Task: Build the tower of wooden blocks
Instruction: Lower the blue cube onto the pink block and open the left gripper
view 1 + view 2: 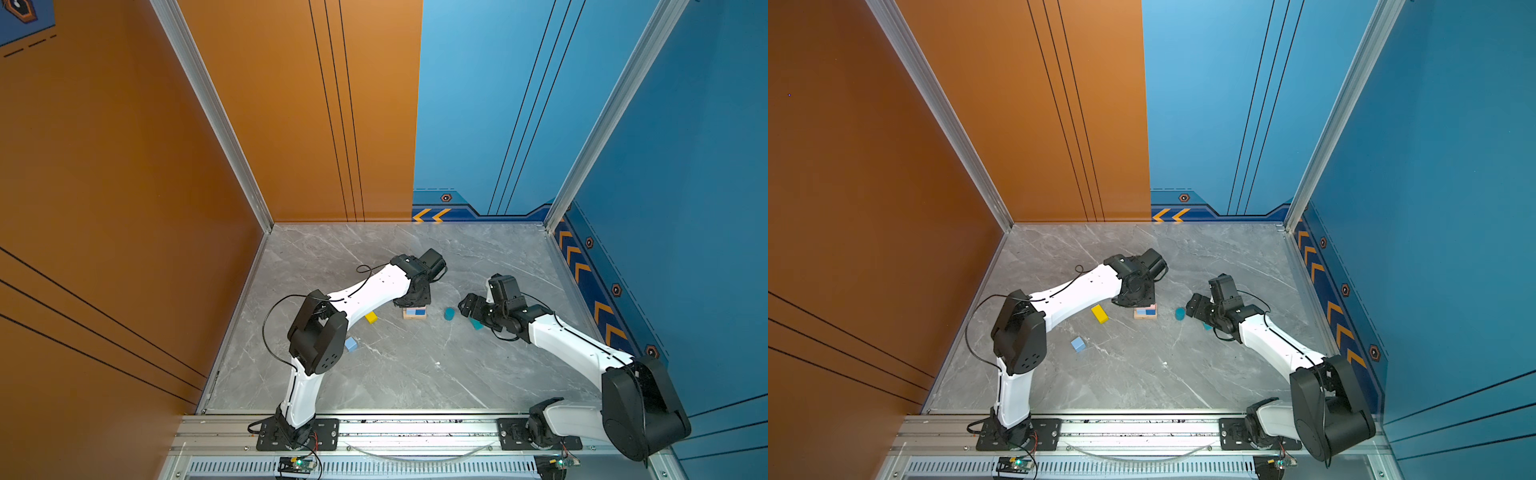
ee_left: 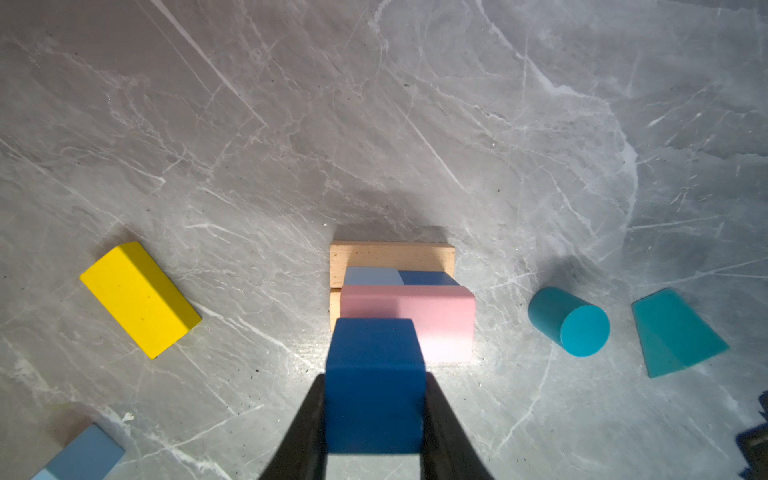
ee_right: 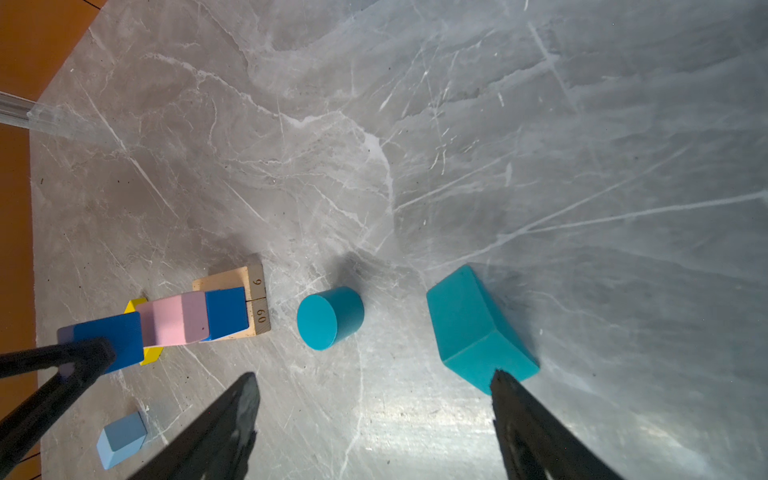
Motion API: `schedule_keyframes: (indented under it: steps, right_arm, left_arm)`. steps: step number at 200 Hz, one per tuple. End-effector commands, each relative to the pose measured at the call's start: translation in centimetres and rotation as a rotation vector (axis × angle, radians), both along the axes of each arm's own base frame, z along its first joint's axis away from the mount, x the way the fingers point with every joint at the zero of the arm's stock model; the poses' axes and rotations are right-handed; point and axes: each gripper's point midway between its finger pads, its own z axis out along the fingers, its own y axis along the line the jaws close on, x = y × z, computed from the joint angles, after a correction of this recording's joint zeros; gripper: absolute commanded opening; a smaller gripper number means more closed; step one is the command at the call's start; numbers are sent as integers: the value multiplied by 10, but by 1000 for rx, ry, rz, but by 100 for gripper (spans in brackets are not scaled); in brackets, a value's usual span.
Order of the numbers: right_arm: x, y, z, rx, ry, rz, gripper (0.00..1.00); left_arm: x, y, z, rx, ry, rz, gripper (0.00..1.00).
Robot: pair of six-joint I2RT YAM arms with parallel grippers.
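A: Entry, left gripper [image 2: 374, 379]?
B: Pinching the held dark blue cube [image 2: 374, 415] between its two black fingers [image 2: 301, 432], one on each side face. Position: above the tower [image 1: 414, 311], over one end of its pink slab. Whether cube and slab touch cannot be told.

A: Tower, layers from the bottom?
B: Two tan planks [image 2: 390, 254] side by side on the grey marble table [image 2: 374, 124]. On them a stacked light blue cube [image 2: 372, 276] and a stacked dark blue cube [image 2: 428, 277], touching. Across those, the pink slab [image 2: 440, 311], flat. In both top views the tower stands mid-table, partly hidden under the left wrist.

A: Loose blocks?
B: Yellow bar [image 1: 1099, 313], flat on the table, left of the tower and apart from it. Loose light blue cube [image 1: 1078, 344], nearer the arm bases than the bar, apart from everything. Teal cylinder [image 3: 328, 318], standing on end, just right of the tower, not touching it. Teal prism [image 3: 473, 328], on the table right of the cylinder, apart from it.

A: Right gripper [image 3: 372, 374]?
B: Jaws spread wide, nothing between them. It hovers over the table beside the prism. In the right wrist view one fingertip overlaps the prism's edge, contact not discernible. The cylinder lies ahead of the gap, clear of both fingers.
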Motion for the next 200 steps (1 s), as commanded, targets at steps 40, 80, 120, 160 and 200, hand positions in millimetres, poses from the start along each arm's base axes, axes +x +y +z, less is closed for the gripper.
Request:
schedule_keyframes:
  steps: [40,80,120,160,200]
  right_arm:
    - [0,-1,0,13,-8,9,88]
    - [0,-1,-1,15,-5,7,88]
    - [0,-1,-2,16,-4,7,88]
    - [0,-1,-1,16,-5,6,88]
    - [-1,-1,-2,16,-3,6,88]
  left_arm:
    - [0,-4,-1,55,-2,-9,5]
    - [0,-3,-1,60,-6,-7,6]
    - [1,-2,-2,66,-8,-3,8]
    - [2,-2,-5,69,-3,0,10]
    - [2,-2,-6,69,-1,4,13]
